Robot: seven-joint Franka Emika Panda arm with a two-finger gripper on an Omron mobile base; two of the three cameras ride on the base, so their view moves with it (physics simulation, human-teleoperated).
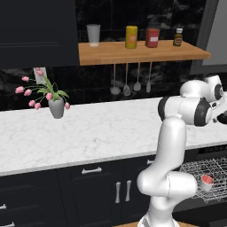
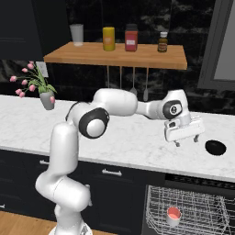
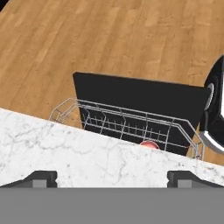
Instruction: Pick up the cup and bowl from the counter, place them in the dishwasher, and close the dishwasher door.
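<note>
My gripper (image 2: 186,142) hangs open and empty a little above the white marble counter (image 2: 133,137), fingers pointing down. The black bowl (image 2: 215,147) sits on the counter just to its right, apart from the fingers. The white cup (image 2: 173,215) with a red inside stands in the pulled-out wire rack (image 2: 202,204) of the dishwasher, below the counter edge, and appears as the cup (image 1: 206,181) in the left base view. In the hand view the dishwasher door (image 3: 140,94) lies folded down flat. The cup's red rim (image 3: 149,144) peeks over the counter edge (image 3: 87,148).
A grey vase of pink flowers (image 1: 56,106) stands at the counter's back left. A wooden shelf (image 2: 119,57) with jars and a cup hangs above, with utensils (image 1: 128,82) below it. Dark cabinets with silver handles (image 1: 93,170) sit under the counter. Wooden floor (image 3: 109,39) lies beyond the door.
</note>
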